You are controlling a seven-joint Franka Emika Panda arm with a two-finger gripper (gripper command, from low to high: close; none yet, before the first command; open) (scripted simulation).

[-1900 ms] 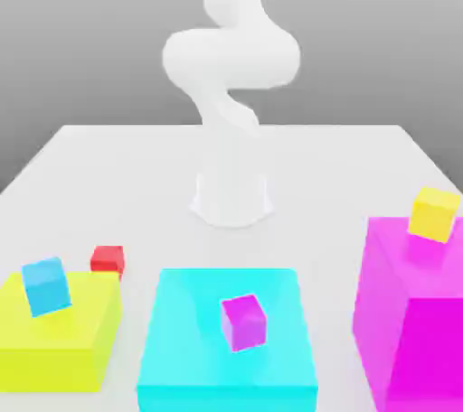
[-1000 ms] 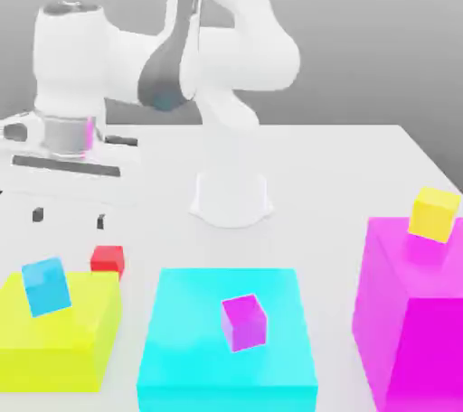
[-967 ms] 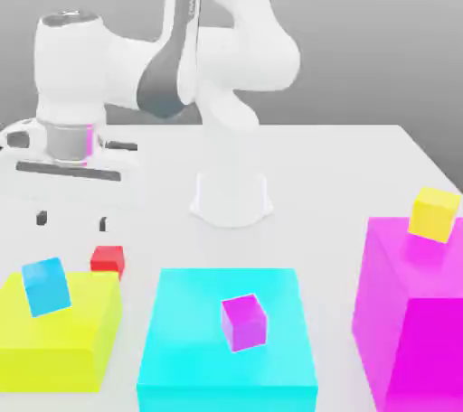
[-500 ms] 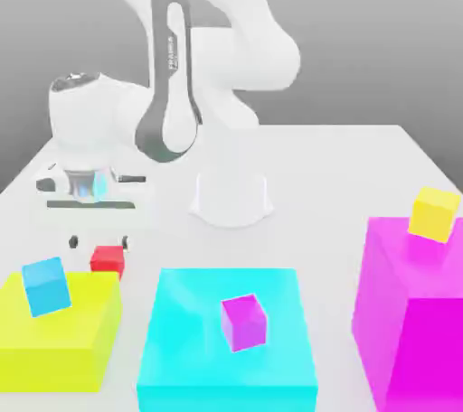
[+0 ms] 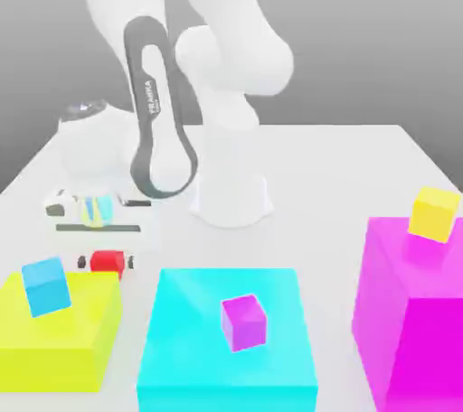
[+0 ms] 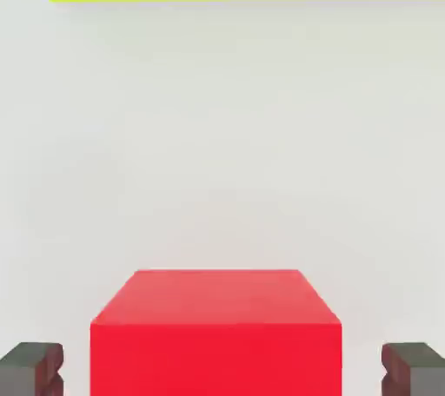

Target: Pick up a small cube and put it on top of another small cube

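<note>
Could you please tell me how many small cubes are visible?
4: red cube inside the open gripper, blue cube on the lime block, magenta cube on the cyan block, yellow cube on the magenta block. Blocks could hide others.

The arm (image 5: 212,4), upright over its base in the oldest picture, had reached out toward the exterior view's left. Since then the tool (image 5: 106,263) had sunk from well above the desk (image 5: 316,184) and shifted a little toward the exterior view's right. Its fingers (image 5: 130,262), higher than the red cube (image 5: 107,264) before, had come down to either side of it. The dark-edged link had dropped lower too, and the magenta tint on the wrist (image 5: 95,210) had given way to yellow and cyan.
</note>
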